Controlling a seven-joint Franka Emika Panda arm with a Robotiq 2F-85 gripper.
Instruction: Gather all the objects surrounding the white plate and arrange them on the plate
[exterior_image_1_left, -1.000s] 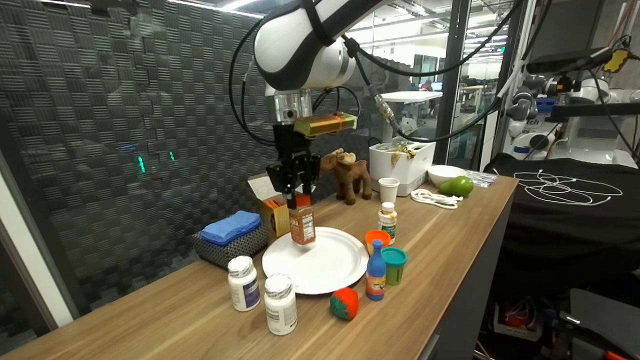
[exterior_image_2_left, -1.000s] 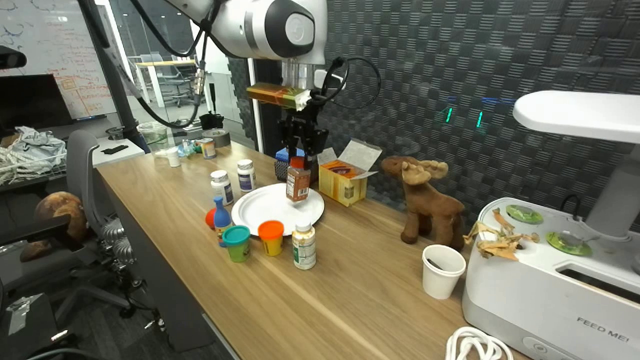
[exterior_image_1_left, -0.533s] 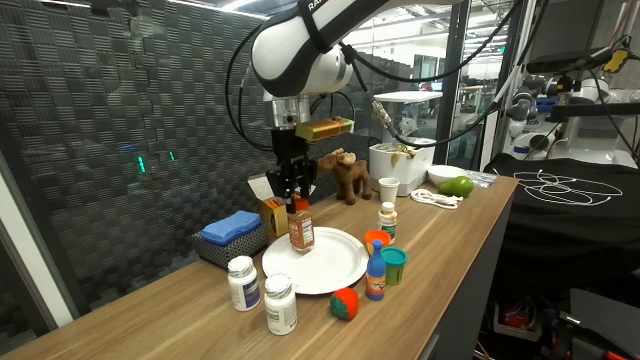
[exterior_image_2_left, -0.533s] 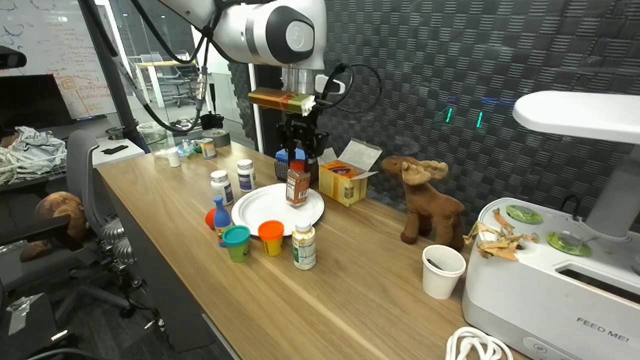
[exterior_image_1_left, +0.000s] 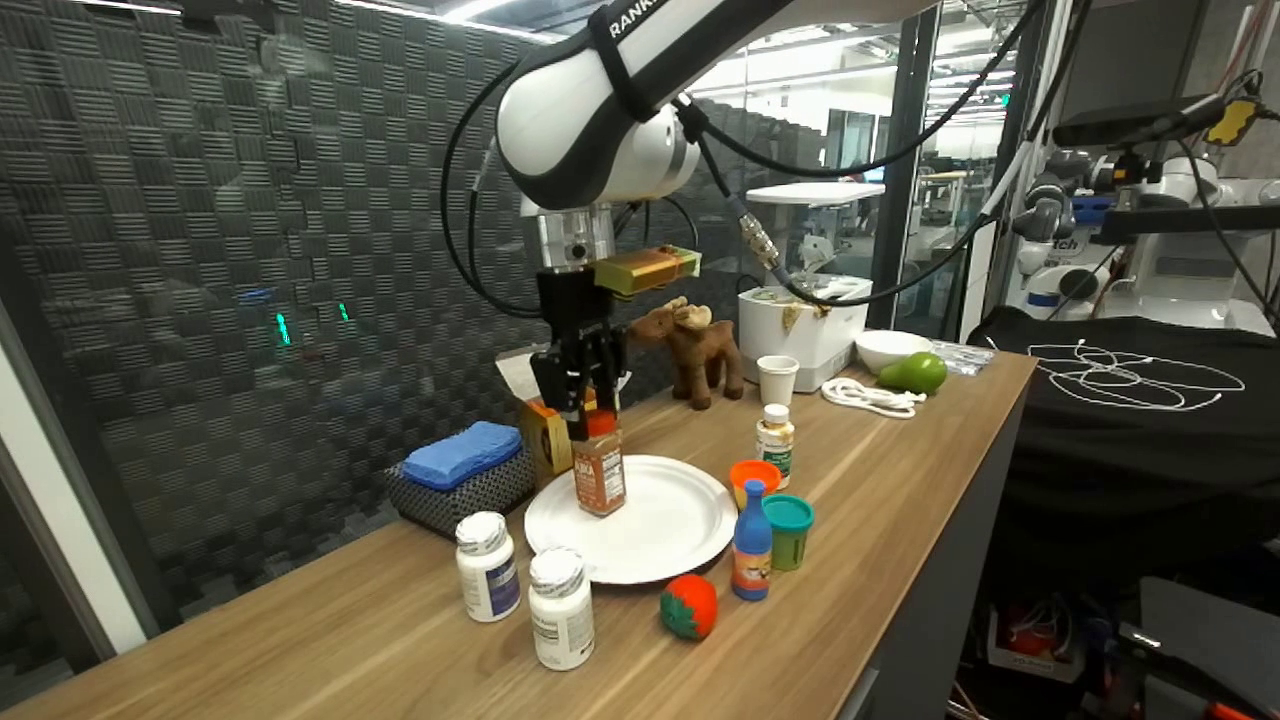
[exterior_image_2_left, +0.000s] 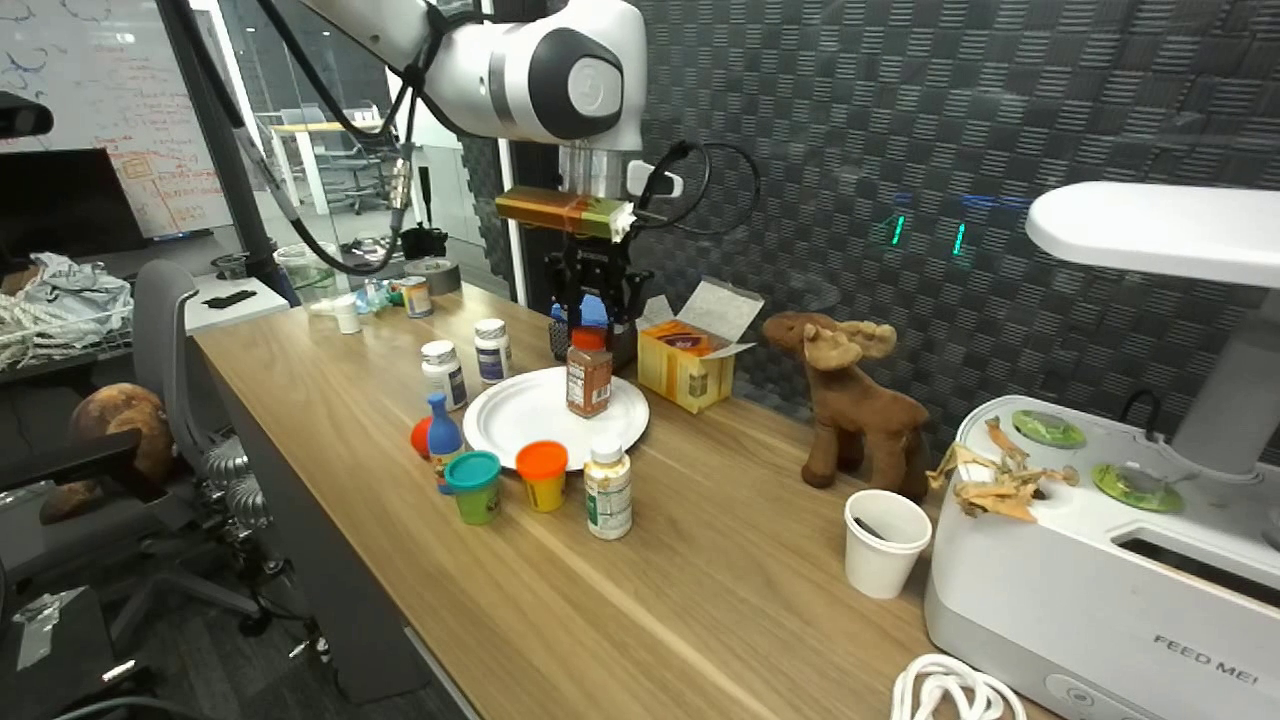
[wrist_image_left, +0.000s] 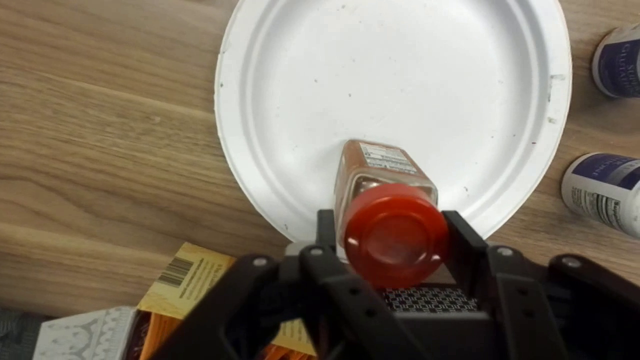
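Observation:
The spice bottle with a red cap (wrist_image_left: 397, 235) stands upright on the white plate (exterior_image_1_left: 660, 540), near the plate's edge by the wall. My gripper (wrist_image_left: 388, 222) straddles the cap from above, its jaws slightly open, with a narrow gap beside the cap on the left in the wrist view. Around the plate are two white pill bottles (exterior_image_1_left: 488, 567), a red strawberry (exterior_image_1_left: 689, 607), a blue bottle (exterior_image_1_left: 752, 545), a teal-lidded jar (exterior_image_2_left: 474, 488), an orange-lidded jar (exterior_image_2_left: 543, 476) and a white-capped supplement bottle (exterior_image_2_left: 608, 492).
Close behind the plate are an open yellow carton (exterior_image_2_left: 690, 360) and a dark woven box with a blue cloth (exterior_image_1_left: 462, 455). A brown moose figure (exterior_image_2_left: 860, 405), a paper cup (exterior_image_2_left: 885, 545) and a white planter (exterior_image_1_left: 805, 335) stand farther along the counter.
My gripper has come down with the spice bottle, whose base now rests on the plate. The jaws have widened a little around its cap. Other objects have stayed put.

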